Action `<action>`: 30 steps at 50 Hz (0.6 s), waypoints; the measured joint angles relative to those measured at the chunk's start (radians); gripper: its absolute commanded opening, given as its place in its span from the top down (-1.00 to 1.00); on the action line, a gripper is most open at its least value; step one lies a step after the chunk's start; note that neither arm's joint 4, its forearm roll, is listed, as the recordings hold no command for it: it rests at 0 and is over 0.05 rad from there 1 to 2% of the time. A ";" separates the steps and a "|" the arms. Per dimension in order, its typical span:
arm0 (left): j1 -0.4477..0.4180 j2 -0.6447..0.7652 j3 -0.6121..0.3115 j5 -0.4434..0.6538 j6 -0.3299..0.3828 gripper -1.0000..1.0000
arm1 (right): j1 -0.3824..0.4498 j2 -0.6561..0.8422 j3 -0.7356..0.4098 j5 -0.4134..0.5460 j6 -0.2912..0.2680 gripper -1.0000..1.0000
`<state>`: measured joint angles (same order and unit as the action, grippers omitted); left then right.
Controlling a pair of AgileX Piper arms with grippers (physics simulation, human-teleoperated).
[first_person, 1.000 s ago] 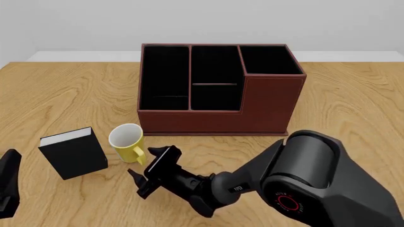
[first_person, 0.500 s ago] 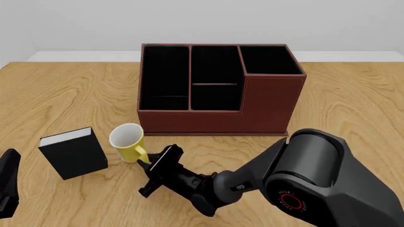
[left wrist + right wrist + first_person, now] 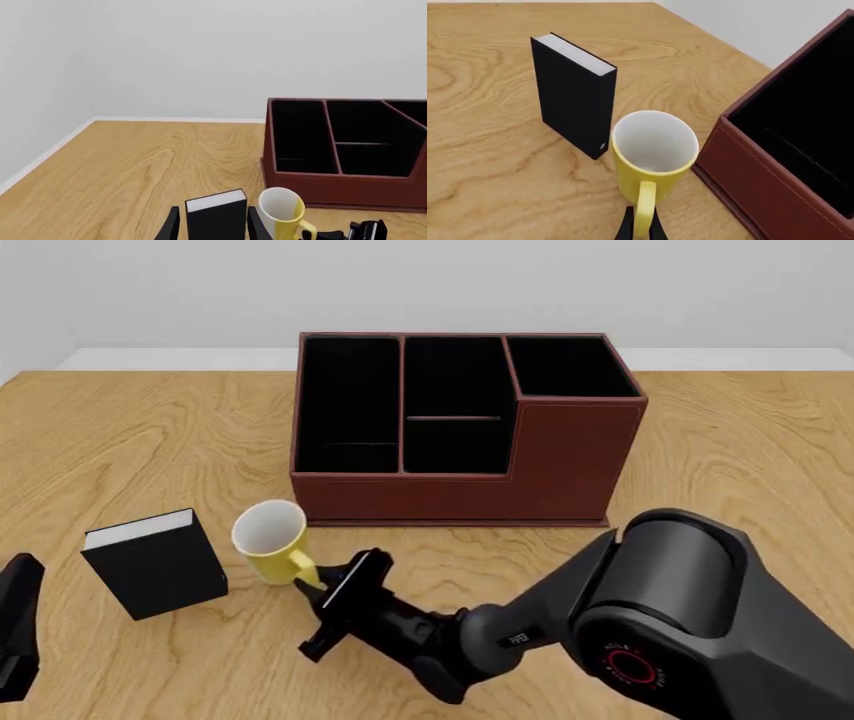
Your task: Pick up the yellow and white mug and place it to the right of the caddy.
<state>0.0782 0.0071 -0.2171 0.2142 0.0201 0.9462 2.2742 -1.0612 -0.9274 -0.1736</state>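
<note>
The yellow and white mug [image 3: 271, 537] stands on the table between a black book and the caddy [image 3: 534, 460], its handle turned toward the near side. My right gripper [image 3: 324, 590] reaches in low from the right and is shut on that handle. In the right wrist view the two dark fingers of the right gripper [image 3: 642, 227] pinch the yellow loop below the mug [image 3: 654, 150]. My left gripper [image 3: 213, 212] is open and holds nothing. It stays at the near left edge [image 3: 16, 630], far from the mug [image 3: 283, 210].
A small black book [image 3: 158, 562] with white pages stands upright just left of the mug. The caddy [image 3: 347, 180] fills the middle of the table, and bare wood lies to its right. A white wall runs behind the table.
The right gripper was open a second ago. It has slid closer to the mug and shut on the handle. The mug has barely shifted, and the left arm is still.
</note>
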 measured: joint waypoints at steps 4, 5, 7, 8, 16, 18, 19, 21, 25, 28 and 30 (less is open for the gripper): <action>-0.004 -0.001 -0.003 0.003 0.001 -1.00 | -0.003 -0.018 0.021 -0.013 -0.003 1.00; -0.005 -0.001 -0.003 0.004 0.002 -1.00 | -0.004 -0.022 0.026 -0.015 -0.003 1.00; -0.006 -0.002 -0.006 0.007 0.002 -1.00 | -0.005 -0.030 0.036 -0.021 -0.004 1.00; -0.006 -0.002 -0.007 0.008 0.003 -1.00 | -0.005 -0.035 0.041 -0.024 -0.004 1.00; -0.007 -0.004 -0.015 0.015 0.006 -1.00 | -0.010 -0.082 0.089 -0.046 -0.006 1.00; -0.007 -0.005 -0.019 0.017 0.006 -1.00 | -0.010 -0.098 0.105 -0.052 -0.008 1.00; -0.008 -0.005 -0.021 0.018 0.006 -1.00 | -0.011 -0.107 0.112 -0.055 -0.009 1.00; -0.009 -0.005 -0.026 0.020 0.007 -1.00 | -0.012 -0.124 0.129 -0.060 -0.009 1.00; -0.010 -0.005 -0.040 0.027 0.008 -1.00 | -0.010 -0.162 0.163 -0.067 -0.010 1.00; -0.011 -0.005 -0.053 0.034 0.009 -1.00 | -0.008 -0.193 0.191 -0.072 -0.011 1.00; -0.012 -0.005 -0.063 0.040 0.010 -1.00 | -0.006 -0.214 0.210 -0.076 -0.013 1.00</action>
<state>0.0658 0.0017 -0.2803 0.2544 0.0301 0.9405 2.0605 -0.8515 -1.0038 -0.1864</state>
